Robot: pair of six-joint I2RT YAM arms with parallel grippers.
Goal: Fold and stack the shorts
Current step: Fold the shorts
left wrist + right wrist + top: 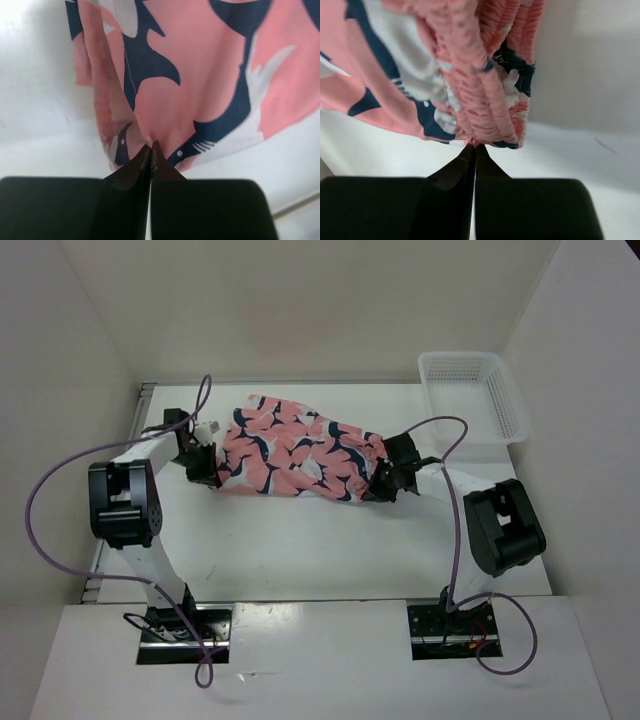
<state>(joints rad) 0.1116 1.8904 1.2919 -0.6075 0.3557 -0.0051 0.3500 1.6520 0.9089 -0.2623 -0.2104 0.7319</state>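
Note:
The salmon-pink shorts (295, 450) with navy and white bird shapes lie spread between my two grippers on the table. My left gripper (207, 469) is shut on the hem edge of the shorts (200, 85), pinched at the fingertips (159, 155). My right gripper (383, 483) is shut on the gathered elastic waistband of the shorts (480, 95), pinched at the fingertips (482, 155).
A white plastic mesh basket (470, 390) stands at the back right of the white table (300, 550). White walls close in the back and both sides. Purple cables loop from both arms.

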